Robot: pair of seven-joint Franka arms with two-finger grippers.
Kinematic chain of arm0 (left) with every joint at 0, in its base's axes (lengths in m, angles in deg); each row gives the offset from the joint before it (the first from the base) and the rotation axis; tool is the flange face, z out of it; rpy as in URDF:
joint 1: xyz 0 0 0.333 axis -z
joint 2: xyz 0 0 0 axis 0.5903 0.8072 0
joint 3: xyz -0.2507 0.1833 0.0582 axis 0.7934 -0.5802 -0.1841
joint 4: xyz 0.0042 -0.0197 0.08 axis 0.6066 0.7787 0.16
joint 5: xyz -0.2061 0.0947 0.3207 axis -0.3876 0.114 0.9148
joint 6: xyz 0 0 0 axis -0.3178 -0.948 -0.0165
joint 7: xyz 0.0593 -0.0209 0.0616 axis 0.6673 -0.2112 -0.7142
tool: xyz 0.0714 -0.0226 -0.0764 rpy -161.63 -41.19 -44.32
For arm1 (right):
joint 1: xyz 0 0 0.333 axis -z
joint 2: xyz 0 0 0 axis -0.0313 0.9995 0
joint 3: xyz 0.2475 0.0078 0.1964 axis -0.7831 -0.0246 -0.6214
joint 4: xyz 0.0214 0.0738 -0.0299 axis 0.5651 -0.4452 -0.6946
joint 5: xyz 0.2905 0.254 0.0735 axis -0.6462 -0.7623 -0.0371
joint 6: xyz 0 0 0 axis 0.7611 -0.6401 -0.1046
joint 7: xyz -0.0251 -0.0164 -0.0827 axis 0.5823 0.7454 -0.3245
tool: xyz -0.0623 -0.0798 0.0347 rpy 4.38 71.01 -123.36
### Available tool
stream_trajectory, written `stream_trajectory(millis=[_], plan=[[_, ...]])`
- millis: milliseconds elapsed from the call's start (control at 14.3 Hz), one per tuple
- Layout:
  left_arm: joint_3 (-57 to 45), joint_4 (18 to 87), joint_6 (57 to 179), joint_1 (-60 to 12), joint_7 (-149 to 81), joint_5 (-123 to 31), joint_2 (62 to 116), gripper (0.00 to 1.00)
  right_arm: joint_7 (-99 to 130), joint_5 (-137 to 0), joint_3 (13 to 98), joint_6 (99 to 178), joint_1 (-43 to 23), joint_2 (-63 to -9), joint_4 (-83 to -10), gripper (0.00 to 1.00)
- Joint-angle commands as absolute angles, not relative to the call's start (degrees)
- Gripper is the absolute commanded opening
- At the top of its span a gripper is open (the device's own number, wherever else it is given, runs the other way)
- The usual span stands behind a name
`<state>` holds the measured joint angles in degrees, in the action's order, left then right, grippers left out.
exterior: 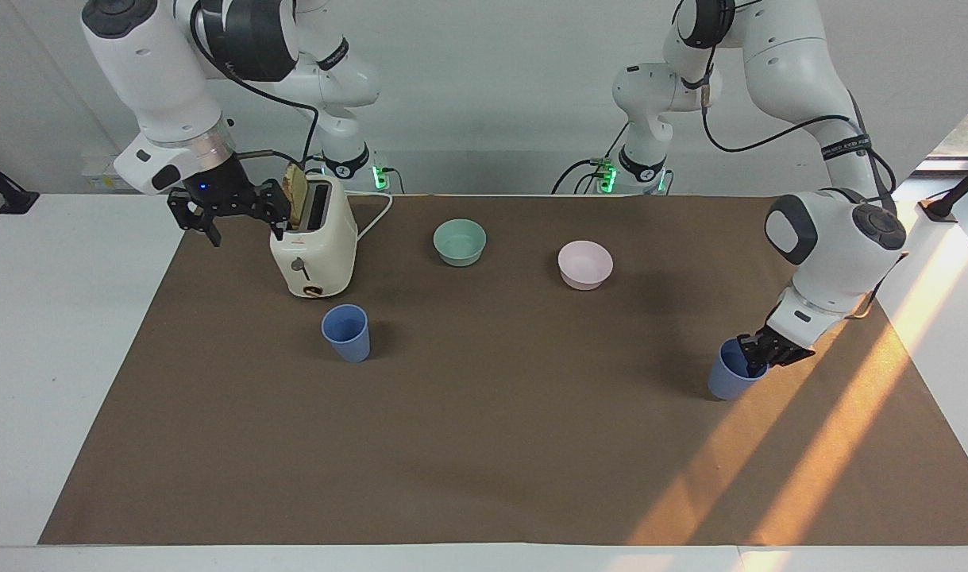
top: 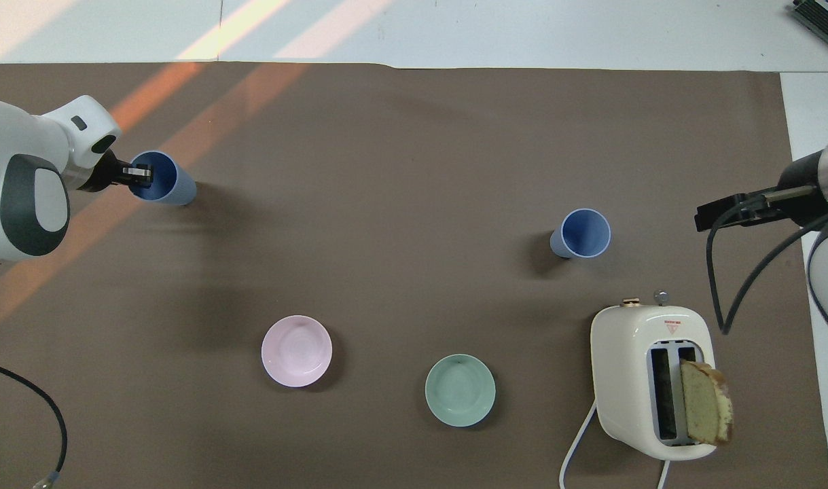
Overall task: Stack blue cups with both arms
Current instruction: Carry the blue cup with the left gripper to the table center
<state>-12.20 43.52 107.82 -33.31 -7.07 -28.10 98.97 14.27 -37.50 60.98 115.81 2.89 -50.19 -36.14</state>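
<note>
Reading the overhead view as a clock face centred on the brown mat (top: 414, 136), the left gripper (top: 139, 175) is sitting out at about ten o'clock, at the left arm's end of the table. It is pinching the rim wall of the first blue cup (top: 164, 182), with one finger inside the mouth and the other outside. The facing view shows that cup leaning slightly, and I cannot tell whether its base is resting on the mat. At about seven o'clock the pink bowl (top: 297, 351) is sitting upright on the mat. The mint-green bowl (top: 460, 390) is sitting beside it at about five o'clock, and both bowls are lying nearer to the robots than either cup. The second blue cup (top: 582, 233) is standing upright and alone at about three o'clock, well apart from the first cup. At four o'clock the cream toaster (top: 651, 380) is standing just nearer to the robots than that cup, with a slice of bread (top: 706, 402) sticking up from one slot. The right gripper (exterior: 245, 232) is hanging in the air at three o'clock, beside the toaster at the right arm's end of the table. Its fingers are spreading wide and holding nothing.
</note>
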Motion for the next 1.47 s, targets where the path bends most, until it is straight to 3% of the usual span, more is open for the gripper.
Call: stream_trajectory(millis=[0,561,1122,1192,1332,1402], plan=[[-10.00,44.33,105.79,-32.05,-8.25,-28.28,95.92,0.00,13.92,-38.20,60.86,116.89,3.11,-51.23,-37.70,1.00],[6.86,47.58,107.98,-29.68,-32.13,-25.04,94.51,0.00,13.83,-38.29,60.86,116.98,3.03,-51.23,-37.70,1.00],[14.10,49.79,113.17,-27.39,-44.29,-21.08,96.00,0.00,13.92,-38.29,60.86,116.98,3.03,-51.32,-37.70,1.00],[14.45,49.79,113.25,-27.39,-44.64,-21.08,96.18,0.08,13.92,-38.20,60.86,116.98,3.03,-51.23,-37.79,1.00],[14.54,50.22,112.82,-27.30,-44.30,-21.08,96.09,0.57,13.92,-38.20,60.86,116.98,3.03,-51.32,-37.79,1.00],[14.54,50.05,112.81,-27.30,-44.21,-21.08,96.18,0.64,13.92,-38.20,60.86,116.98,3.03,-51.32,-37.79,1.00]])
